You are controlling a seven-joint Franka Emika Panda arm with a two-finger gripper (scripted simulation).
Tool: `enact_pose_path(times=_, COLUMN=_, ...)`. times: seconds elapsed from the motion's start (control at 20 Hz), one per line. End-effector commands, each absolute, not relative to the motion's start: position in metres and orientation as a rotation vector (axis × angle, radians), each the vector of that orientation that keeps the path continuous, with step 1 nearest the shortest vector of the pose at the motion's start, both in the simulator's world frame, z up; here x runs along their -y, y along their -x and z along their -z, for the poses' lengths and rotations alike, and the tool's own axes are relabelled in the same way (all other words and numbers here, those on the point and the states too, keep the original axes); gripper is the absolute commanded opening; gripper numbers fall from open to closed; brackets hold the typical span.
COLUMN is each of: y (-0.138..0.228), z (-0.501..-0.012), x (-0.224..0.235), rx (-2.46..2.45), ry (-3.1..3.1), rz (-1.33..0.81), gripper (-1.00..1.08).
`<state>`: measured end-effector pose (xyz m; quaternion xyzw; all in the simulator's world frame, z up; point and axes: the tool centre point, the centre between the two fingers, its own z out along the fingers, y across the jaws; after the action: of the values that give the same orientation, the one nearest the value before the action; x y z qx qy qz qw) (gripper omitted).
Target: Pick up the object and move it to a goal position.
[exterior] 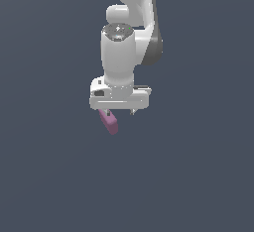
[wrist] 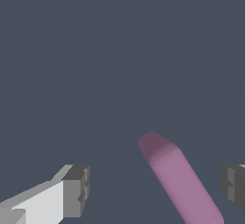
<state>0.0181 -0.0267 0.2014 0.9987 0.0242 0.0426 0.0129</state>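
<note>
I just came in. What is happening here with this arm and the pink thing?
A white Panda arm is working on a small pink-purple block. Its gripper hangs just above the block with the jaws spread apart. In the wrist view, the block lies between the two dark fingertips, nearer one of them, and neither seems to touch it. So the block is not gripped yet. No goal marker can be seen.

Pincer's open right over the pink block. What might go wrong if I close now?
1. In the wrist view the pink block lies slanted between the fingers, nearer one pad than the other, so closing may twist or push it rather than grip it squarely.
2. In the exterior view the pincer covers only one end, so a lift might tip it.
</note>
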Motion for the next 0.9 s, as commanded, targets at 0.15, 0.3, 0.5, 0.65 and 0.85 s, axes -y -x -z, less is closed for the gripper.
enact_pose_path(times=0.15, y=-0.013, z=-0.196, x=0.034, rx=-0.159, ry=-3.109, rz=-0.118, gripper=1.0)
enact_pose_path(times=0.3, y=-0.01, z=-0.191, x=0.04, rx=-0.227, ry=-3.105, rz=-0.107, gripper=1.0)
enact_pose_path(times=0.5, y=-0.003, z=-0.184, x=0.049, rx=-0.34, ry=-3.096, rz=-0.088, gripper=1.0)
enact_pose_path(times=0.65, y=0.003, z=-0.177, x=0.056, rx=-0.439, ry=-3.087, rz=-0.072, gripper=1.0)
enact_pose_path(times=0.85, y=0.012, z=-0.169, x=0.066, rx=-0.57, ry=-3.07, rz=-0.051, gripper=1.0)
